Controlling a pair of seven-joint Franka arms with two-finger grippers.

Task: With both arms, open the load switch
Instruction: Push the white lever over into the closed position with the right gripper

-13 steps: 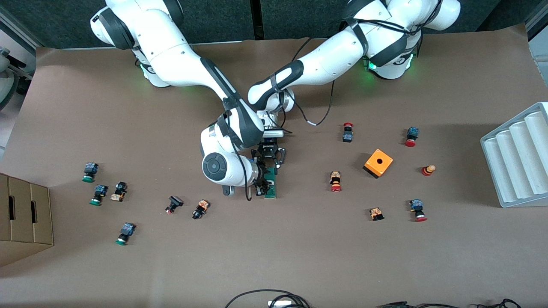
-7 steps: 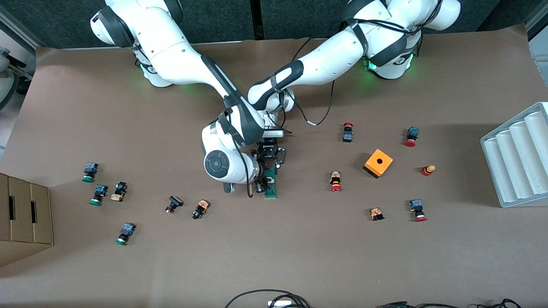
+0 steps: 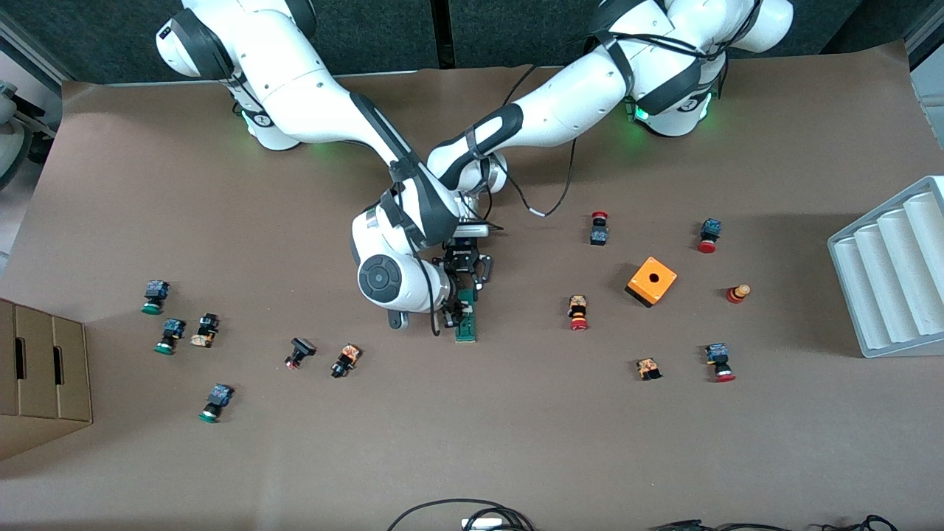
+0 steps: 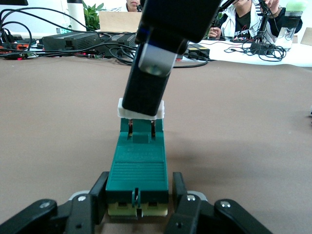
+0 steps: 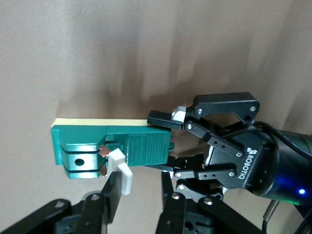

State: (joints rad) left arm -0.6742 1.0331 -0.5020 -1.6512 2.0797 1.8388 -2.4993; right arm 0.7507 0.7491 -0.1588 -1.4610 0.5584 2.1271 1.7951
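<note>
The load switch (image 3: 466,318), a narrow dark-green block, lies on the brown table about midway between the two arms' ends. My left gripper (image 3: 463,279) is shut on its end farther from the front camera, with the green body (image 4: 139,170) clamped between both fingers. My right gripper (image 3: 451,318) comes in from the side at the switch's nearer end. Its fingers stand apart, and the white sliding piece (image 5: 120,171) rests against the inner face of one finger (image 5: 109,195). The left wrist view shows that black finger over the white piece (image 4: 160,110).
Small push-buttons (image 3: 579,312) lie scattered toward both ends of the table. An orange cube with a hole (image 3: 651,281) sits toward the left arm's end, a white ribbed rack (image 3: 892,273) past it. A cardboard box (image 3: 40,369) stands at the right arm's end. Cables (image 3: 472,516) lie at the near edge.
My right arm's wrist has shifted slightly toward the switch. The switch and my left gripper have stayed where they were.
</note>
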